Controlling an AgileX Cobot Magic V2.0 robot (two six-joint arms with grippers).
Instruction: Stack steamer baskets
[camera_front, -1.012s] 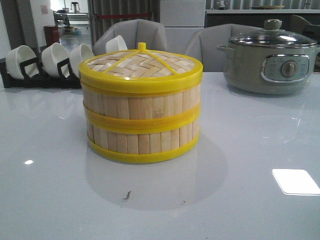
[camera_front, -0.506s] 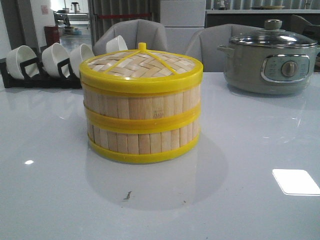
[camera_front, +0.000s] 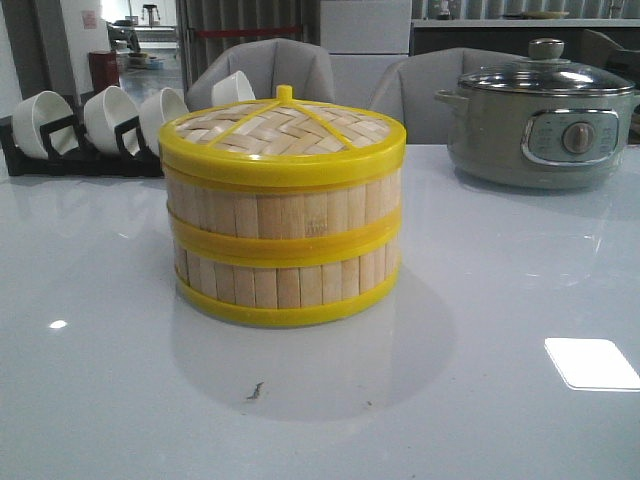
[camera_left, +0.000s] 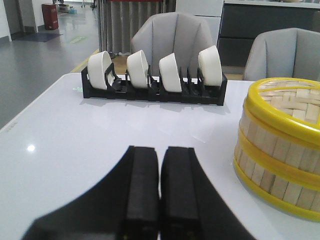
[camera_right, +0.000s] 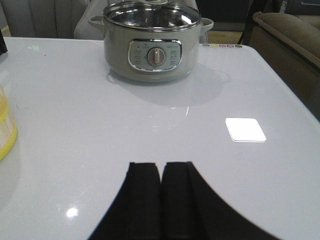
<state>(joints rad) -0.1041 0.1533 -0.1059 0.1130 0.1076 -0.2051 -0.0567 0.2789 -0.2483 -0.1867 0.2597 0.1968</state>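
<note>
Two steamer baskets (camera_front: 283, 240) of pale wood slats with yellow rims stand stacked one on the other mid-table, topped by the woven yellow-rimmed lid (camera_front: 283, 130). In the left wrist view the stack (camera_left: 280, 145) sits off to one side of my left gripper (camera_left: 160, 152), which is shut and holds nothing. My right gripper (camera_right: 161, 167) is shut too, empty, well above bare table; only a yellow sliver of the baskets (camera_right: 5, 132) shows at that view's edge. Neither gripper appears in the front view.
A black rack of white bowls (camera_front: 95, 125) stands at the back left, also in the left wrist view as rack (camera_left: 152, 80). A grey-green electric pot with glass lid (camera_front: 545, 115) sits at the back right. Grey chairs (camera_front: 265, 70) stand beyond the table's far edge.
</note>
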